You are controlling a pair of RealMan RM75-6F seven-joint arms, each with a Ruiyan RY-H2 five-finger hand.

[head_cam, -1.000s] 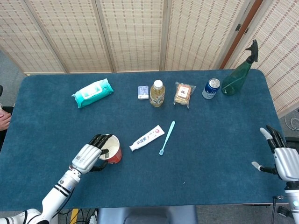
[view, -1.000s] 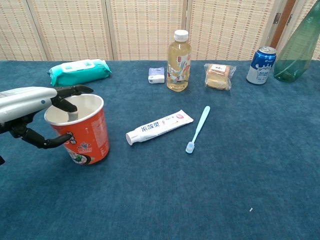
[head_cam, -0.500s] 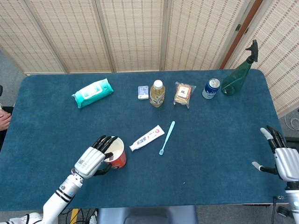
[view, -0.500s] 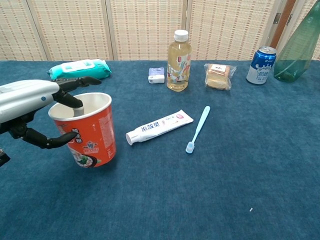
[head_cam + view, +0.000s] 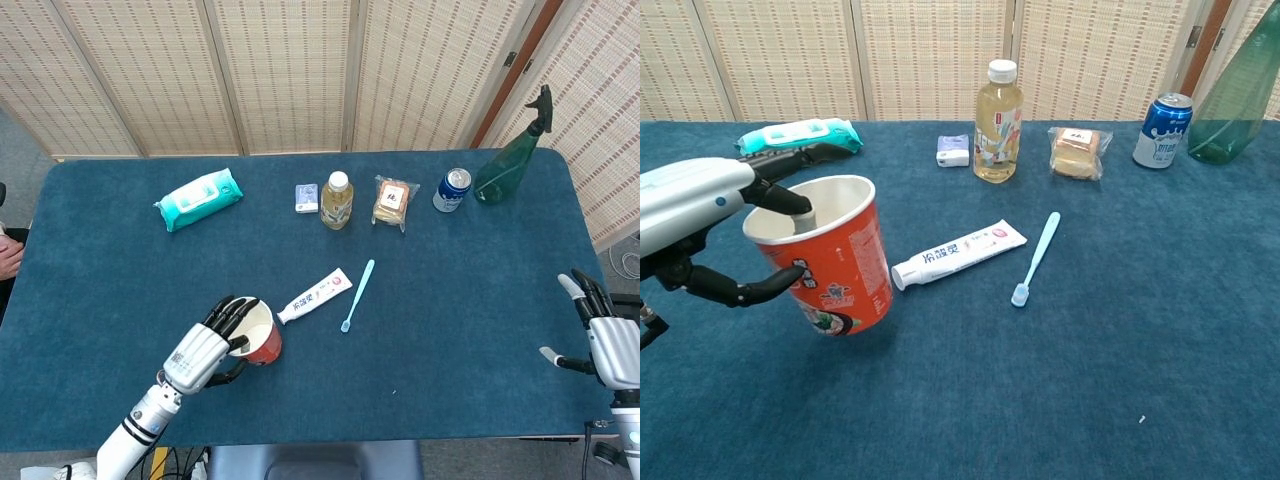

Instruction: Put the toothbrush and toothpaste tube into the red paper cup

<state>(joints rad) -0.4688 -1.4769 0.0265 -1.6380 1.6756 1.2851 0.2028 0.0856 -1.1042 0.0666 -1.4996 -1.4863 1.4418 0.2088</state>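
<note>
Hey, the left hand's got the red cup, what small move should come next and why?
Probably set the red cup upright beside the toothpaste tube: the left hand holds it tilted, and the tube and toothbrush lie flat just to its right.

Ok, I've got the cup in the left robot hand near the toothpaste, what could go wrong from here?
1. The red paper cup is tilted in the left robot hand, held at the rim with a finger inside; it could slip or crush.
2. The cup sits close to the toothpaste tube; moving on may knock the tube into the toothbrush beside it.
3. The right robot hand waits at the right table edge, a long reach to both items.
</note>
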